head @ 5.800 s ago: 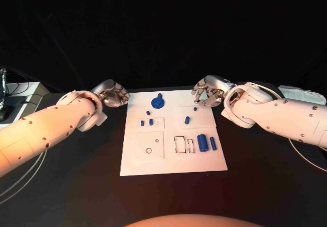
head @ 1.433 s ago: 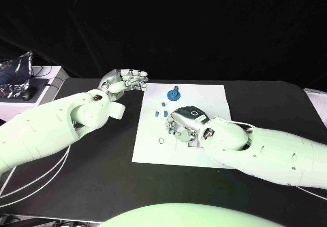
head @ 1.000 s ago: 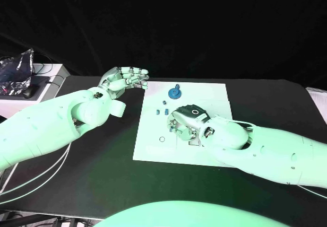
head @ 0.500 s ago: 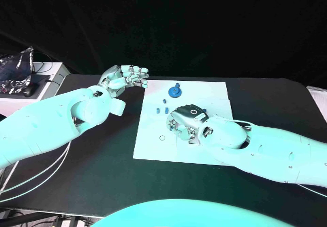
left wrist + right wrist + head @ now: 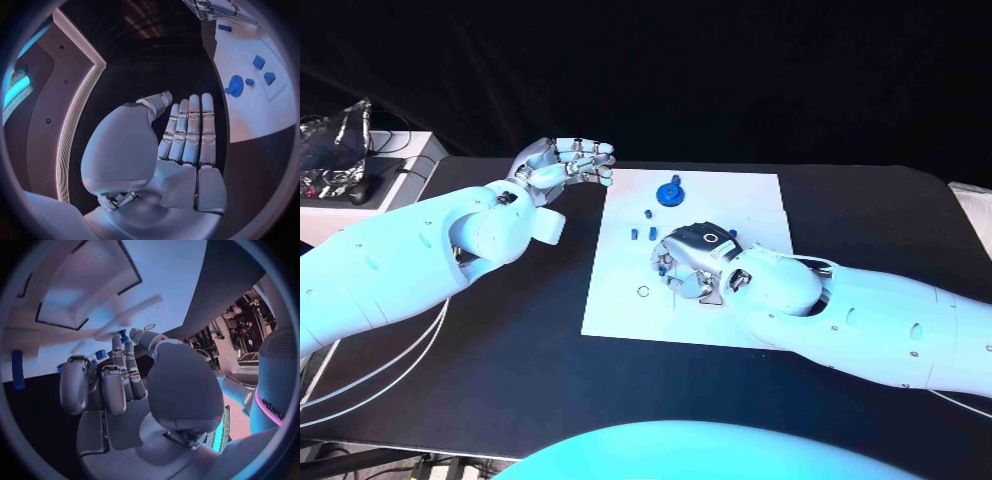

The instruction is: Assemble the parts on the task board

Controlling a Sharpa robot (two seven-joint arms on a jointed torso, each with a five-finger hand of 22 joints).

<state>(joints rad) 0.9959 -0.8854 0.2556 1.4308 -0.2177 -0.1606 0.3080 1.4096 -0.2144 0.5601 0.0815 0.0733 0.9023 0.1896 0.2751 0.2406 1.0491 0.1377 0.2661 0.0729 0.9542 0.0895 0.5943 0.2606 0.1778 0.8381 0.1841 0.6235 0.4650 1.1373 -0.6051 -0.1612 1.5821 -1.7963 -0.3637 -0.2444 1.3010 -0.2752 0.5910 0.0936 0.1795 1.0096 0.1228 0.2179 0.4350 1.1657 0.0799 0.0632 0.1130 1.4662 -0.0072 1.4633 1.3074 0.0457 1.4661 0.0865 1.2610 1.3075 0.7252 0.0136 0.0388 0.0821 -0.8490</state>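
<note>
Head view: white task board [image 5: 620, 310] at mid-bench; right hand [image 5: 692, 262] lowered over the board's middle, fingers curled down toward the recesses there, whether it holds a part cannot be told; left hand [image 5: 567, 165] raised off the board's far-left corner, fingers together and nothing in it. Parts: blue round gear piece [image 5: 672, 191] at the board's far edge, small blue pegs [image 5: 642, 234] just left of the right hand. Progress, judged: early, most parts loose, little or nothing seated.
</note>
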